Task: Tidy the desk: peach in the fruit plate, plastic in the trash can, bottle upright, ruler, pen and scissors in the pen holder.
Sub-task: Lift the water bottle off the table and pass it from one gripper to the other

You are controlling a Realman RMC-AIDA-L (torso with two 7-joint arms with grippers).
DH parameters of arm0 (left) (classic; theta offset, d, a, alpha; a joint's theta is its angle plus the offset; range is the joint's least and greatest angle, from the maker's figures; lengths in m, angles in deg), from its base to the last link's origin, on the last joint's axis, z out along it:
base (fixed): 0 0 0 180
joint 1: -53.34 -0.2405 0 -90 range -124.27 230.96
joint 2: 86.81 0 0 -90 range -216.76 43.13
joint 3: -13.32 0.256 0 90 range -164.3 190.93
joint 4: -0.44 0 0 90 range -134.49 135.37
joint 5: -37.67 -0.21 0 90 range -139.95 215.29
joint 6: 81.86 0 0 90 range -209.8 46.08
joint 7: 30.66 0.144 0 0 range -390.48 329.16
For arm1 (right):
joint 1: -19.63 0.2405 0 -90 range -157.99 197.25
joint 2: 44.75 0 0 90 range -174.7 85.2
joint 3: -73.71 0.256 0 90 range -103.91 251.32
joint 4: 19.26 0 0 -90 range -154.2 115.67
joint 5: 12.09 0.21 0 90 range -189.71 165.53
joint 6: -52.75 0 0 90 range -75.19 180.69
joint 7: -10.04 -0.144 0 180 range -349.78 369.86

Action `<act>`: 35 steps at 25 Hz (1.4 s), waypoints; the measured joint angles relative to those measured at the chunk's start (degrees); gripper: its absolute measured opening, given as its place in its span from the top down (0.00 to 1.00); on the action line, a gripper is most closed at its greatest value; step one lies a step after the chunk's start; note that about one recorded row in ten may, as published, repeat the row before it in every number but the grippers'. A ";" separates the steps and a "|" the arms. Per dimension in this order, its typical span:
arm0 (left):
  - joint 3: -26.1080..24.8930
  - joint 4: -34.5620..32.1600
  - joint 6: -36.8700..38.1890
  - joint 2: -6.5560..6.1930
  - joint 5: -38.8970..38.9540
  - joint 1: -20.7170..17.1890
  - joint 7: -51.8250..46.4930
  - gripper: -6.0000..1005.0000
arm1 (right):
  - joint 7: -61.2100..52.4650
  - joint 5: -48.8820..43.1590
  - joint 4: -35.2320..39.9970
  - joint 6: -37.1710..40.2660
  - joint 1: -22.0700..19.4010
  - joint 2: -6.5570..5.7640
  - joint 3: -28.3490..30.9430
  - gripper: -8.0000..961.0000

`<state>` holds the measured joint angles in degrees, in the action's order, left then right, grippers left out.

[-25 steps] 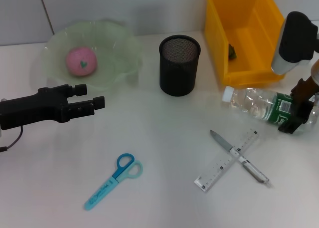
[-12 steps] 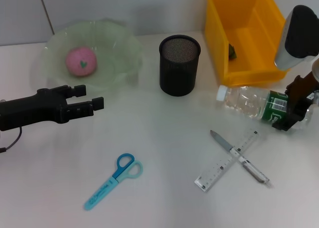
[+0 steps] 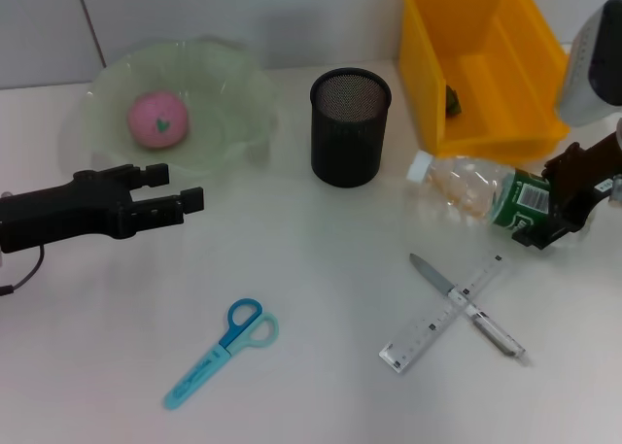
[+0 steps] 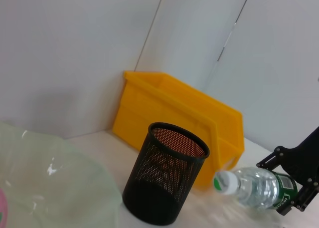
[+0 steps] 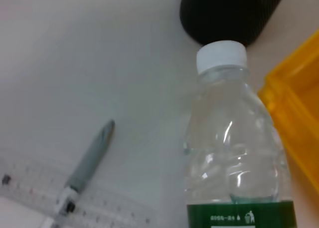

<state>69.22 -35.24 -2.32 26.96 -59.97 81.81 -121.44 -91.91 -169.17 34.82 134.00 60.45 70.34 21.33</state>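
Bottle (image 3: 476, 194) is held on its side, just in front of the trash can (image 3: 476, 65), cap toward the pen holder (image 3: 350, 126). Right gripper (image 3: 550, 209) is clamped on its base end, at the green label. I judge it light, looks near empty; thin clear plastic, so it will flex and may slip if squeezed hard. The label band near the base looks stiffest, so I'd hold there and pivot the cap up.

Left gripper (image 3: 165, 193) hangs with fingers apart, just in front of the fruit plate (image 3: 233, 123); peach (image 3: 156, 119) is in the plate.

Head view alone shows scissors (image 3: 222, 352) well apart on the desk, ruler (image 3: 443, 312) and pen (image 3: 466, 306) crossed in an X, and a dark wad in the trash can, probably the plastic (image 3: 453, 98).

Right wrist view gives the bottle close up: cap on, cap near the pen holder base. Left wrist view gives the side angle: cap end looks raised a little off the desk.
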 joint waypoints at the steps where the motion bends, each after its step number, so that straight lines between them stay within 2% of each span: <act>1: 0.00 0.00 0.00 0.01 0.00 0.03 0.00 0.19 | 0.83 1.34 0.51 -0.02 -0.72 -0.01 0.43 0.20; 7: 0.00 0.00 -0.03 -0.01 0.00 0.29 0.00 0.19 | 3.99 6.35 1.89 -0.13 -3.60 -0.31 1.69 0.20; 12: -0.46 0.00 -0.35 -0.04 0.00 0.46 0.00 0.19 | 11.04 12.73 2.15 -0.14 -6.02 0.07 6.45 0.20; 21: -0.61 0.00 -0.12 0.22 -0.01 0.74 0.00 0.19 | 18.56 25.64 2.16 -0.70 -9.76 0.10 6.83 0.20; 27: -0.62 -0.01 0.00 0.80 0.01 0.90 0.00 0.19 | 24.20 34.54 1.18 -0.70 -11.51 1.02 6.86 0.19; 31: -0.62 -0.35 0.09 1.13 0.37 0.90 0.00 0.19 | 25.57 36.16 -0.41 -0.71 -11.26 1.41 6.88 0.19; 32: -0.62 -0.54 0.42 1.38 0.78 0.90 0.00 0.19 | 27.02 36.82 -1.85 -0.92 -10.81 1.98 6.90 0.19; 35: -0.61 -0.58 1.10 1.60 1.66 0.90 0.09 0.19 | 28.82 38.52 -3.49 -1.25 -10.51 2.45 6.88 0.19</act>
<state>68.60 -35.82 -1.22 28.55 -58.31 82.71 -121.36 -63.09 -130.65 31.33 132.74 49.94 72.78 28.21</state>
